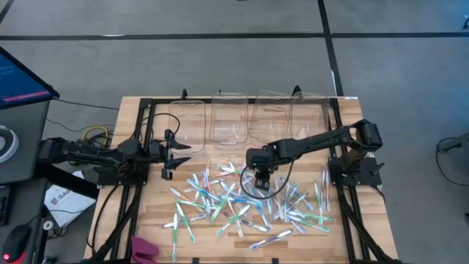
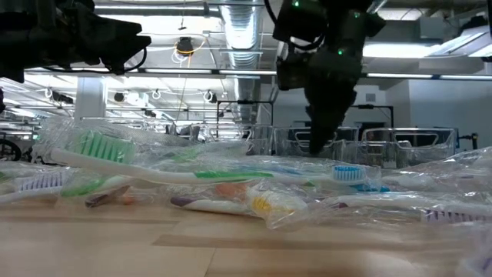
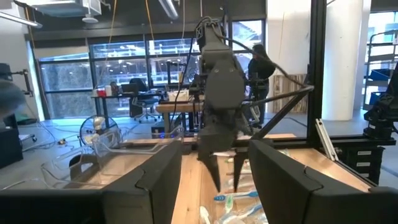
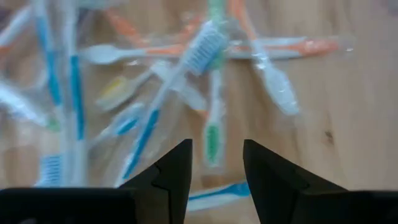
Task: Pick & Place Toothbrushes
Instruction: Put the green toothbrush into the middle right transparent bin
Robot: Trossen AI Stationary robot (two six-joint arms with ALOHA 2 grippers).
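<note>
Lying: toothbrushes, scattered across the wooden surface
Look: slim whitish handles, clear wrappers, blue, green, orange, purple accents
Right pincer: spread, empty, hovering just above the pile
Left pincer: spread, empty, beside the clear bins

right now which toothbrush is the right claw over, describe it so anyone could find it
Start at the wooden table and find the toothbrushes scattered in front of the clear bins. The right claw hangs open over their middle. Between its fingers lies a wrapped green-handled toothbrush, crossed by a blue one, orange ones beyond.
</note>
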